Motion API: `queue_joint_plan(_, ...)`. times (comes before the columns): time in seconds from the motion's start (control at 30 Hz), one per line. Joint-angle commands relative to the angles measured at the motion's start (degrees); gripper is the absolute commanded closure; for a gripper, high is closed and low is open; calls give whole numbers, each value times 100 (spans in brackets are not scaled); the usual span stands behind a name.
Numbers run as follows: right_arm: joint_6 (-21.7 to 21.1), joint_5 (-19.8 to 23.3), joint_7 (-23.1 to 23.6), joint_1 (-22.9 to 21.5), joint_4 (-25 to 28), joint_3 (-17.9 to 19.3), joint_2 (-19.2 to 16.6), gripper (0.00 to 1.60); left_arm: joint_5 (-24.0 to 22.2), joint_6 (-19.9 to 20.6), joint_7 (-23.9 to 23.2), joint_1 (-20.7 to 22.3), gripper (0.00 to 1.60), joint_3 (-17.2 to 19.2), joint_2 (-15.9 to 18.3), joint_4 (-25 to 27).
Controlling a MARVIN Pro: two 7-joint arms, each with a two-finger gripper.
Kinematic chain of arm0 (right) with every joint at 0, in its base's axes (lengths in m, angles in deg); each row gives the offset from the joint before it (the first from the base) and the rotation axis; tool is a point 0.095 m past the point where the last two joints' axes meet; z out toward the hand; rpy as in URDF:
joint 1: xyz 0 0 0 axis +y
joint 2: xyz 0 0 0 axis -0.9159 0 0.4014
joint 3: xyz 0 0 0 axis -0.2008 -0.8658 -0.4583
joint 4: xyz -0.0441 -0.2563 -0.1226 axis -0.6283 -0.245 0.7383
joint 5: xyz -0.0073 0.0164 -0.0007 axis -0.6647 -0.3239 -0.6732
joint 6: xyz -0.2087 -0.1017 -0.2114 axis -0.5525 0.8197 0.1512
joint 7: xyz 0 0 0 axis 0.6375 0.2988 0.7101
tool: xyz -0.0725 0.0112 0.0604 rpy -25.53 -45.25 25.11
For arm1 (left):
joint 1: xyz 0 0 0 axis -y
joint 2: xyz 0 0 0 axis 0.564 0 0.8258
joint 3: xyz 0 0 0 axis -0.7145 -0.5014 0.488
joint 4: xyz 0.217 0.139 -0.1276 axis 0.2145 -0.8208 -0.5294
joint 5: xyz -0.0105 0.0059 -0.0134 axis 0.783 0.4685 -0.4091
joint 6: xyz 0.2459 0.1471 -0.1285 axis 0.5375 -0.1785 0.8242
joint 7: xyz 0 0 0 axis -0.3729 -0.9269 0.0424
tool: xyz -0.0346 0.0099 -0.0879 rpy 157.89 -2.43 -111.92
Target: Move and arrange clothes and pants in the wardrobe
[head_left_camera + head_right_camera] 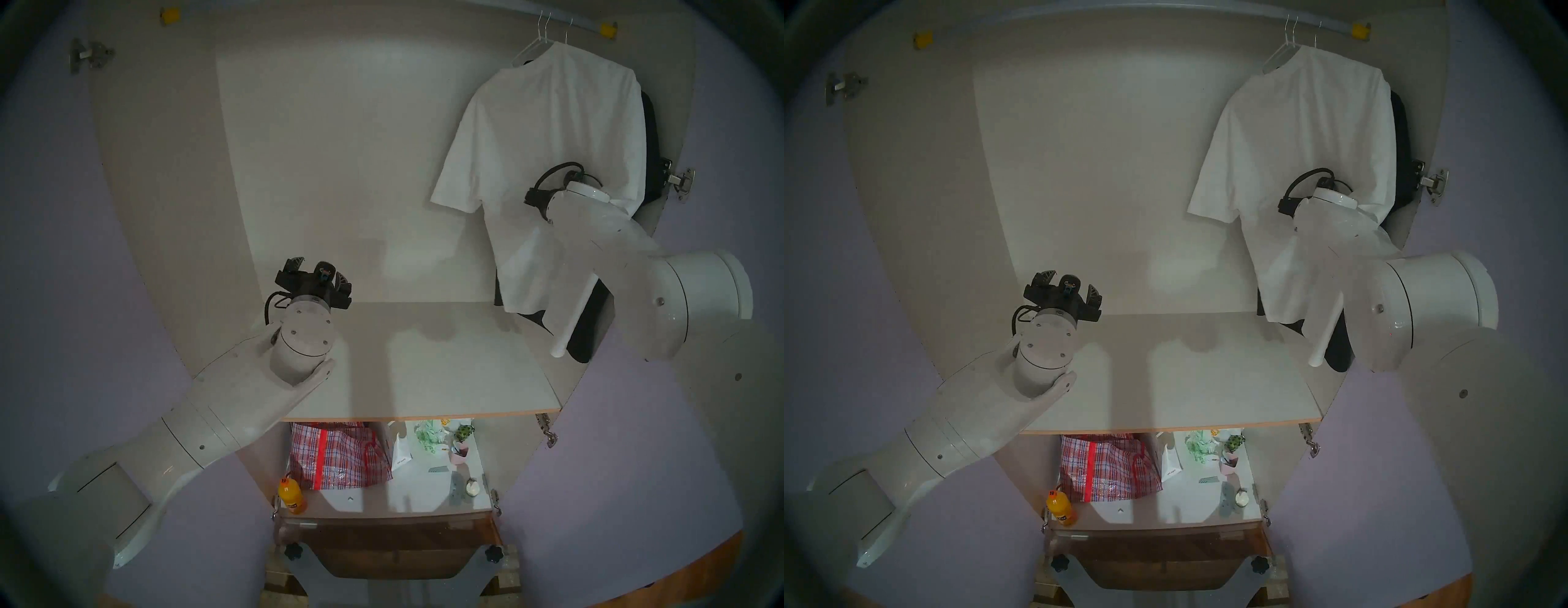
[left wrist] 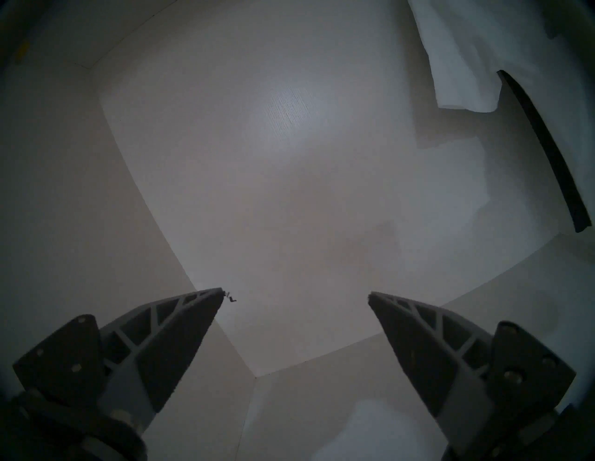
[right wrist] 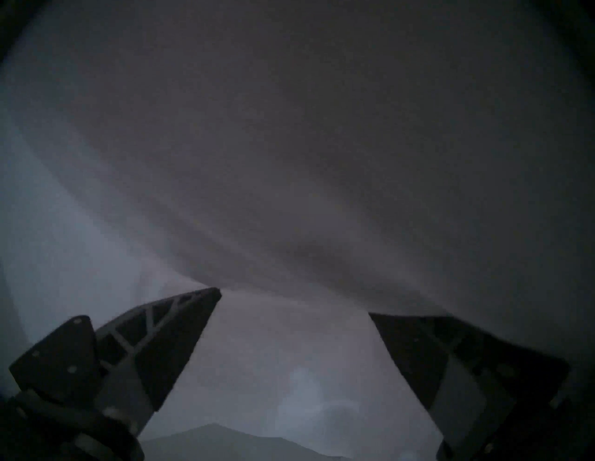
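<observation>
Shirt (image 1: 547, 140) hangs at rail's (image 1: 589, 25) right end, above shelf (image 1: 445, 361).

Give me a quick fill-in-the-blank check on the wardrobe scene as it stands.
1. The large white short-sleeved shirt hangs from the steel rail on a thin wire ____.
2. The left gripper has its jaws ____ and holds nothing.
3. The red plaid woven bag sits ____ the wood-edged shelf.

Missing words: hanger; open; below
</observation>
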Motion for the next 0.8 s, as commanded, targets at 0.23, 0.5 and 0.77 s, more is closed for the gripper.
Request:
queue_joint_plan(0.23,-365,-375,1965,23,380,-683,564,0,24,-30,-4,156,0,65,-13,103)
queue_joint_plan(0.5,-285,-611,3022,-2,662,-1357,811,0,24,-30,-4,158,0,65,-12,105)
queue_joint_plan(0.77,-53,-623,3010,-173,1045,-1455,773,0,24,-30,-3,159,0,65,-12,105)
